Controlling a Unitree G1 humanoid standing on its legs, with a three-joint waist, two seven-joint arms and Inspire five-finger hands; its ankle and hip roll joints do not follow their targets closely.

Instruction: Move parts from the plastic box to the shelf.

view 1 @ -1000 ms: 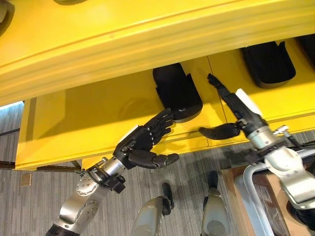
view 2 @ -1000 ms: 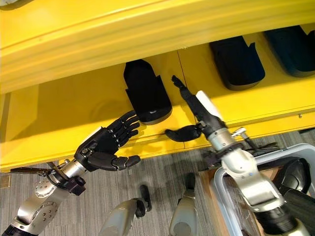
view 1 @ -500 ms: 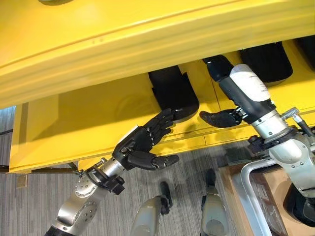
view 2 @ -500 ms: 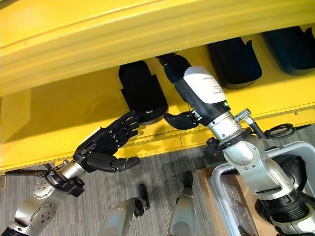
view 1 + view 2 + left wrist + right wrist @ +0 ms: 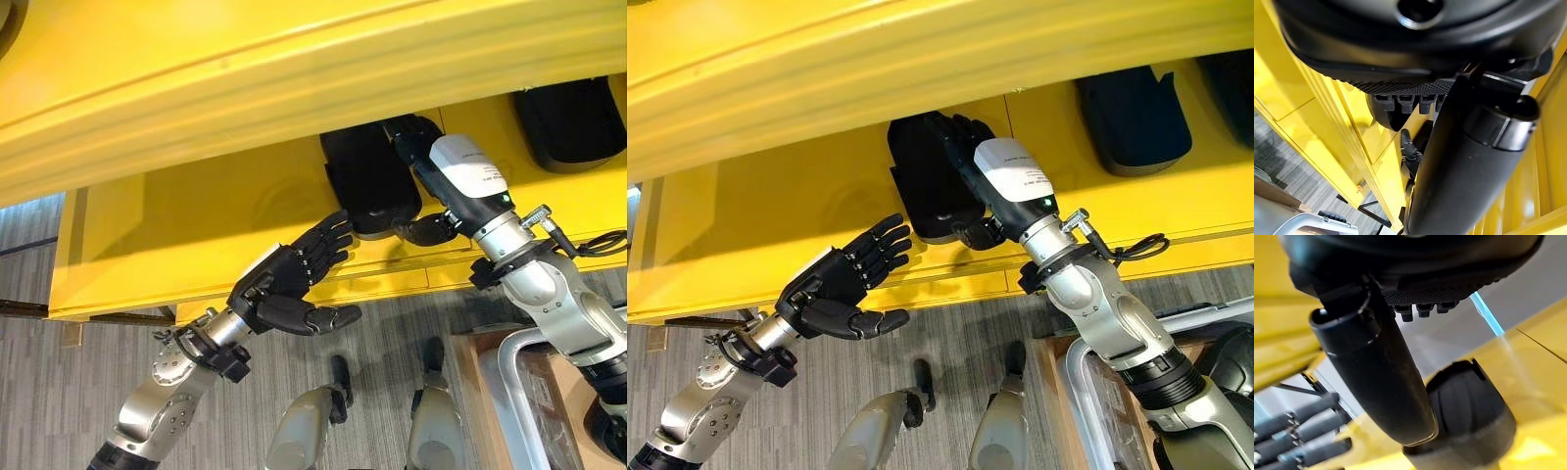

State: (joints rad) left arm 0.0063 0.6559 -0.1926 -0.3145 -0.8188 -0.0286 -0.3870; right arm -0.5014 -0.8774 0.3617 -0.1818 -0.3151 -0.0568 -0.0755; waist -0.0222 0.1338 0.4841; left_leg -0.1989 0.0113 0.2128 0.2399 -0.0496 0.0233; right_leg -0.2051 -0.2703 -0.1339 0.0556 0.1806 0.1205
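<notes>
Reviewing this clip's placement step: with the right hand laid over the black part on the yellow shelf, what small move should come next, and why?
Probably move the right hand further over the black part and close its fingers on it. The part already lies on the yellow shelf, and the fingers look extended over it rather than curled. The left hand hovers open at the shelf's front edge, holding nothing.

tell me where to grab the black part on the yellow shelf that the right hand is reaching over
Probably by its rounded near end, the part of the black part closest to the yellow shelf's front lip, coming in from the open front. The upper tier overhangs its far end, so a top approach is blocked. The right hand lies stretched over it; the left hand hangs open nearby, off to its left.
</notes>
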